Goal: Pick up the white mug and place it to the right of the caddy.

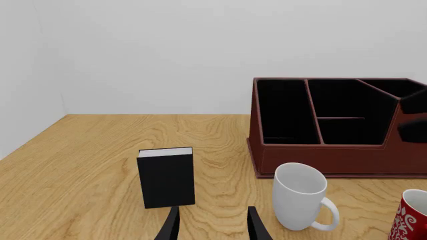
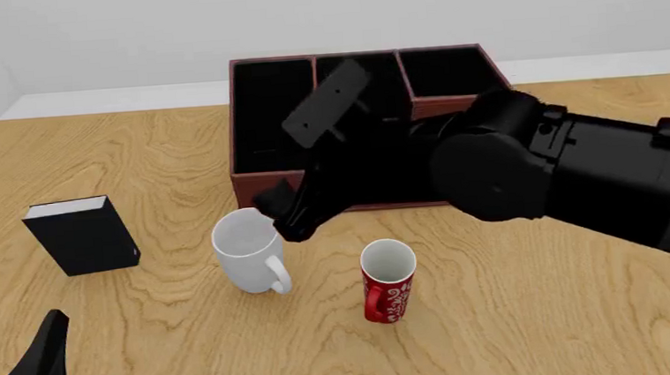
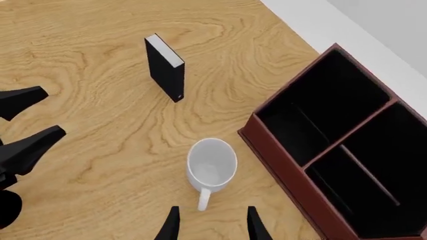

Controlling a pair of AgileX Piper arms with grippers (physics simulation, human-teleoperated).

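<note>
Tabletop (image 2: 556, 313) holds two mugs, one book (image 2: 76, 235) and one caddy (image 2: 262, 122). The white mug (image 2: 248, 249) stands upright just before the caddy's front wall, beside the red mug (image 2: 387, 280). Right end effector (image 3: 210, 225) is spread apart above the white mug, seemingly clear of it; left end effector (image 1: 212, 225) is likewise released, near the book.

Mug (image 2: 247, 249) before caddy (image 2: 262, 113), apparently apart; book (image 2: 75, 235) left.

White mug (image 2: 244, 247), reddish-brown caddy (image 2: 257, 171), red white-patterned mug (image 2: 387, 292), black book (image 2: 79, 236)
</note>
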